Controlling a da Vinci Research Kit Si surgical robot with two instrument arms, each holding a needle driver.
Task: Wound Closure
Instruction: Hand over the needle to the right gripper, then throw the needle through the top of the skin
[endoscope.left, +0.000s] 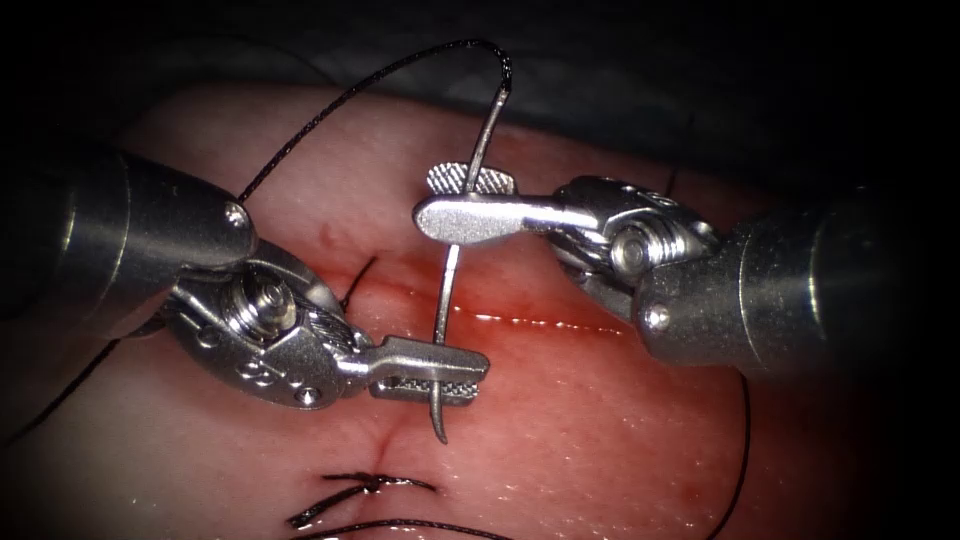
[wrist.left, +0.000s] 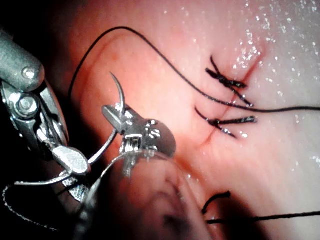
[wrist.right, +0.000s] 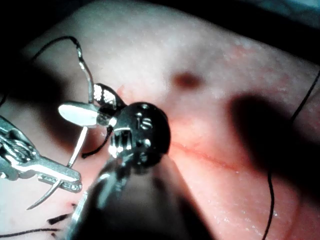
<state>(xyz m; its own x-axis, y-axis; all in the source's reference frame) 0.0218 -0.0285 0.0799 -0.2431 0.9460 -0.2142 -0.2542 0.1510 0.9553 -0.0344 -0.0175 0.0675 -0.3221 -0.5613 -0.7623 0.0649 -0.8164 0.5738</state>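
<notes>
The left hand (endoscope.left: 432, 375) grips the needle (endoscope.left: 452, 290) near its point, the right hand's jaws are open around it near its tail, above the tissue (endoscope.left: 600, 430): seemingly mid-handover.

**Colours and patterns at the wound**

Pale pink, glistening slab of tissue (endoscope.left: 620, 440); deeper red wash along the thin dark-red line of the cut (endoscope.left: 520, 322), with wet red fluid (endoscope.left: 530, 320) catching white glints. Curved steel needle (endoscope.left: 452, 290): bright silver, greyer toward the tip. Fine braided thread (endoscope.left: 330, 110): black, faintly speckled. Short cut ends of thread (endoscope.left: 340, 497): black, frayed. Polished metal left tool (endoscope.left: 432, 372): silver-grey, cross-hatched grid on the inner jaw faces. Polished metal right tool (endoscope.left: 470, 200): same silver, same cross-hatch showing on its rear jaw; matte grey shaft. In the right wrist view a dark reddish spot (wrist.right: 186, 79) marks the tissue.
</notes>
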